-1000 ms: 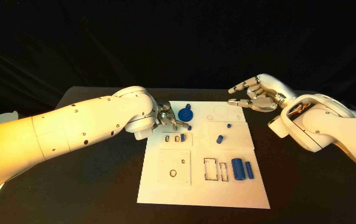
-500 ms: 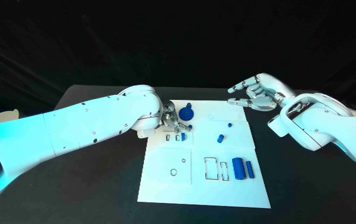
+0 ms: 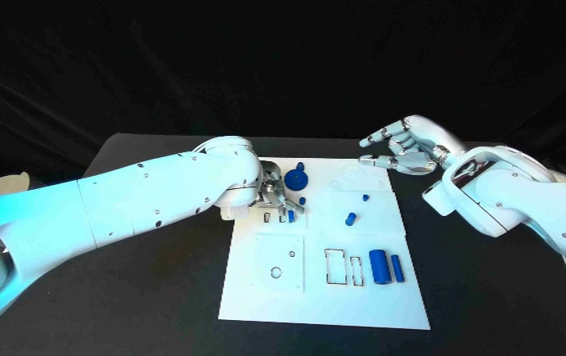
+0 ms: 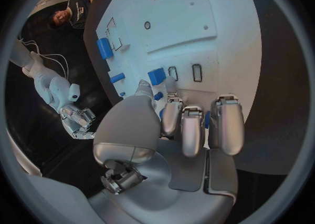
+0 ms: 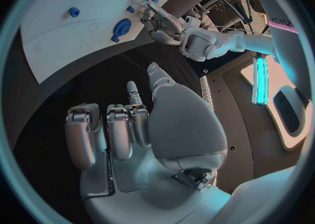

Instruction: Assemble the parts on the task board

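The white task board lies mid-table. My left hand is low over its far left part, fingers stretched toward a small blue block that stands beside two empty slots. In the left wrist view the thumb tip touches the block, and nothing sits in the palm. A round blue part lies just beyond that hand. My right hand hovers above the board's far right corner, fingers loosely curved, holding nothing.
Two small blue pegs lie mid-board. A blue cylinder and a thin blue bar rest near the right edge beside outlined slots. Bare black table surrounds the board.
My left hand has slid nearer along the board, bringing its fingertips down to the small blue block. The right hand has barely moved.
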Tool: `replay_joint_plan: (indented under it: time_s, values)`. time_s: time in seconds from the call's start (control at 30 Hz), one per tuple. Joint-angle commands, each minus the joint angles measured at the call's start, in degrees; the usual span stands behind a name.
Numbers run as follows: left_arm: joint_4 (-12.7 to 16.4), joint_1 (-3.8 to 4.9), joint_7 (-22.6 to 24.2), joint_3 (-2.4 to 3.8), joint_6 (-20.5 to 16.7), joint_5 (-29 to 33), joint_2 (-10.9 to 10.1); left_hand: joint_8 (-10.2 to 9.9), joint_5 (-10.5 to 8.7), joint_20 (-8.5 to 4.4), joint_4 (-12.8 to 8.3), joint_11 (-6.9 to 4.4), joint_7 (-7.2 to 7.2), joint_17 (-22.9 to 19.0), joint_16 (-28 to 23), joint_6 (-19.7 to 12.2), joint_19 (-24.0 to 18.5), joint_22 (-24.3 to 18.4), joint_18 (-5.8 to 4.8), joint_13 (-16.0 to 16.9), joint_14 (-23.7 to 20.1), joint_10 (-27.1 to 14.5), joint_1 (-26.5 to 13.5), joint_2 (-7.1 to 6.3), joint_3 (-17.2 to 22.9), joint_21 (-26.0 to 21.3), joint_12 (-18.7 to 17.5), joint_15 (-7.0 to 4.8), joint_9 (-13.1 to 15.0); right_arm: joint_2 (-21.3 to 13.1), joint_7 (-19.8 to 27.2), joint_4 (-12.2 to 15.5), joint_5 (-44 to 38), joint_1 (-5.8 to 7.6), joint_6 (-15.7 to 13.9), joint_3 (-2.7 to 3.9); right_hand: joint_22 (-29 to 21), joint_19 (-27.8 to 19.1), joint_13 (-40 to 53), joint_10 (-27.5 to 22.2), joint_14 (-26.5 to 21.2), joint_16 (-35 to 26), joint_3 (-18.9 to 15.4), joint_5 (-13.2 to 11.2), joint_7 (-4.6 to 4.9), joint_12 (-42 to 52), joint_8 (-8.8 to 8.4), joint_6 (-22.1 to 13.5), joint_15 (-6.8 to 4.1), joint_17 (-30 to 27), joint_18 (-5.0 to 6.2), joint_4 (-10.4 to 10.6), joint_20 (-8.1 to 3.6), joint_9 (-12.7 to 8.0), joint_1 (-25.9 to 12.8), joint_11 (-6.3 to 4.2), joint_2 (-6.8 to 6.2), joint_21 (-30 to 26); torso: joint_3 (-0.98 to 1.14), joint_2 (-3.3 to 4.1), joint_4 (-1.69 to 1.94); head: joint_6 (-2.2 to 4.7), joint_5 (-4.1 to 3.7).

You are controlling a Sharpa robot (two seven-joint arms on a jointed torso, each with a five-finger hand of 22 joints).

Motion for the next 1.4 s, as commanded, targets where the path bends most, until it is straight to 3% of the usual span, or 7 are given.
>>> replay_joint_plan:
  time_s: [0.03, 0.5, 0.67, 1.0, 1.17, 1.37, 1.4]
  values:
    - [0.06, 0.03, -0.11, -0.03, 1.79, -0.31, 0.28, 0.36, -0.19, -0.4, -0.05, -0.1, -0.12, 15.09, 0.18, -0.49, 1.48, 2.25, -0.44, 0.04, 5.92, 0.23, 0.18, 0.36, -0.24, 0.14, 0.05, -0.49, 0.13, 0.14, 0.13, -0.04, -0.07, 0.0, 0.9, 0.0, 13.13, 4.92, 13.02, 4.01, 5.97, 0.24, -0.34, 0.38, -0.23, -0.22, 0.31, 0.1, 0.42, 15.08, -0.33, 0.01, 0.33, 0.06, 0.14, 0.26, 0.03, -0.27, 0.0, 0.04, 0.12, 0.01, -0.06]
    - [-0.05, -0.01, -0.04, -0.07, 2.03, -0.2, 0.87, 0.62, -0.03, -0.39, -0.3, -0.09, -0.11, 15.09, 0.18, -0.98, 1.39, 2.19, -0.41, 0.09, 5.92, 0.19, 2.68, 1.47, 0.07, 0.06, -0.02, -0.48, 1.36, 0.58, 0.21, -0.47, 0.05, -0.02, 1.17, -0.02, 13.07, 4.88, 13.0, 3.99, 5.97, 0.24, -0.4, 0.45, -0.23, -0.26, 0.32, 0.12, 0.41, 15.08, -0.31, 0.03, 0.32, 0.07, 0.11, 0.26, 0.07, -0.3, -0.04, 0.1, 0.25, -0.09, 0.07]
    - [0.07, -0.02, 0.07, -0.07, 1.55, 0.24, 1.12, 0.62, 0.0, -0.42, -0.78, -0.16, -0.18, 15.09, 0.18, -1.39, 1.39, 2.35, -0.43, 0.13, 5.92, 0.16, 5.93, 4.17, 2.45, 0.1, -0.11, -0.53, 2.29, 0.74, 0.07, -0.7, 0.05, -0.03, 1.32, -0.05, 13.11, 4.91, 13.01, 4.0, 5.97, 0.24, -0.49, 0.81, -0.26, -0.23, 0.35, 0.22, 0.39, 15.08, -0.32, 0.01, 0.31, 0.09, 0.24, 0.23, 0.37, -0.28, -0.08, 0.14, 0.29, -0.21, 0.03]
    - [0.15, -0.03, 0.32, -0.07, 1.24, 1.16, 1.11, 0.05, 0.05, -0.63, -3.24, -0.45, -0.49, 15.09, 0.18, -2.16, 1.42, 2.72, -0.47, 0.17, 5.92, 0.07, 12.05, 5.33, 7.3, 0.25, -0.3, -0.76, 3.31, 0.99, -0.03, -1.04, 0.03, -0.06, 1.69, -0.1, 13.01, 4.85, 12.97, 3.97, 5.97, 0.24, -0.54, 1.06, -0.27, -0.3, 0.36, 0.27, 0.38, 15.08, -0.3, -0.1, 0.3, 0.1, 0.43, 0.21, 0.52, -0.34, -0.1, 0.17, 0.45, -0.27, -0.09]
    - [0.17, -0.04, 0.41, -0.08, 0.59, 1.25, 1.01, -0.95, 0.07, -0.86, -5.48, -0.64, -0.63, 15.09, 0.18, -3.08, 1.35, 2.7, -0.44, 0.1, 5.92, -0.18, 16.56, 5.95, 12.65, 0.18, -0.61, -1.01, 3.49, 1.11, -0.1, -1.25, 0.03, -0.08, 1.93, -0.12, 12.99, 4.83, 12.95, 3.94, 5.97, 0.24, -0.64, 1.43, -0.28, -0.35, 0.34, 0.27, 0.36, 15.08, -0.29, -0.28, 0.28, 0.09, 0.71, 0.2, 0.67, -0.35, -0.12, 0.19, 0.41, -0.35, -0.09]
    - [0.6, -0.07, 0.65, -0.06, -0.78, 1.8, 0.63, -1.79, 0.13, -0.66, -5.63, -0.17, -0.02, 15.09, 0.18, -3.39, 1.31, 2.82, -0.45, -0.03, 5.92, -0.41, 17.19, 2.71, 22.68, 0.16, -1.03, -0.68, 4.09, 1.28, -0.14, -1.45, 0.02, -0.12, 2.19, -0.16, 13.0, 4.84, 12.95, 3.94, 5.97, 0.24, -0.68, 1.56, -0.28, -0.36, 0.33, 0.27, 0.35, 15.08, -0.29, -0.32, 0.27, 0.09, 0.77, 0.2, 0.7, -0.35, -0.12, 0.24, 0.42, -0.45, -0.16]
    - [0.76, -0.08, 0.71, -0.03, -1.2, 2.03, 0.5, -1.76, 0.16, -0.51, -5.07, -0.12, 0.02, 15.09, 0.18, -3.22, 1.31, 2.93, -0.46, 0.01, 5.92, -0.32, 15.82, 0.49, 27.81, 0.18, -1.07, -0.57, 4.7, 1.32, -0.14, -1.48, 0.02, -0.13, 2.23, -0.16, 13.0, 4.84, 12.95, 3.94, 5.97, 0.24, -0.68, 1.56, -0.28, -0.36, 0.33, 0.27, 0.35, 15.08, -0.29, -0.32, 0.27, 0.09, 0.77, 0.2, 0.7, -0.35, -0.11, 0.24, 0.43, -0.45, -0.17]
